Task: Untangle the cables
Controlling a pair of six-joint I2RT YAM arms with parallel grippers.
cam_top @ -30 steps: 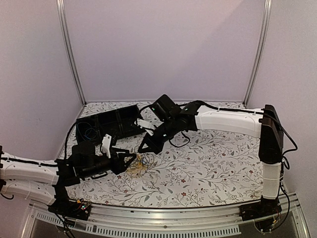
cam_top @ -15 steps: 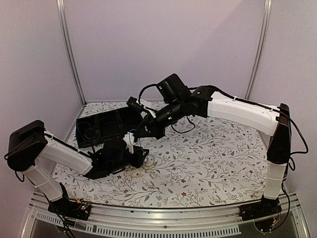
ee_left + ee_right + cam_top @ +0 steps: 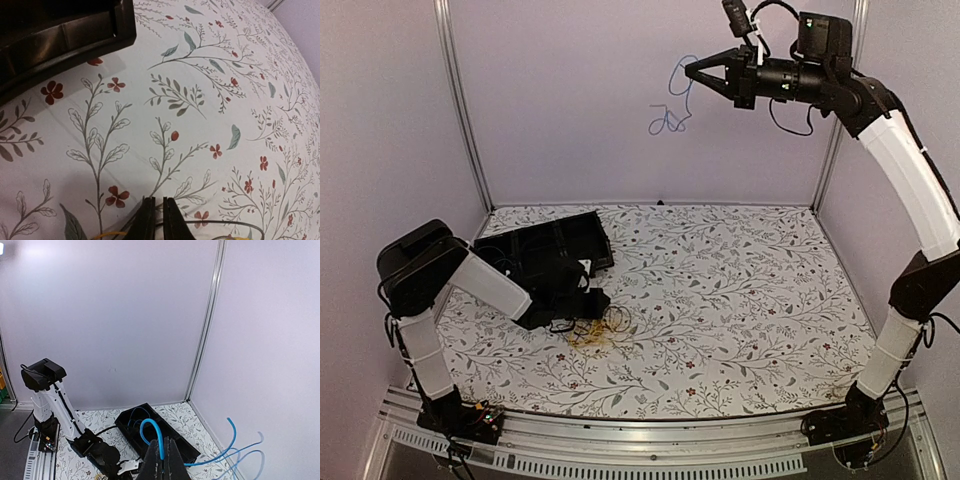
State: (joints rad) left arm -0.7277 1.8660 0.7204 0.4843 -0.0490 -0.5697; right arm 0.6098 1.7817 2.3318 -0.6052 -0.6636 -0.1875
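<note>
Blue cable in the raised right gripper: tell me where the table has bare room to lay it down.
Lay the thin blue cable on the right half of the floral tablecloth: bare from back wall to near rail. The centre, right of the yellow-orange wire tangle, is free too. The left is crowded: black plastic tray, left gripper and the tangle.

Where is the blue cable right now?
In the top view the blue cable hangs high in the air from the right gripper, right of centre against the back wall, well above the table.
</note>
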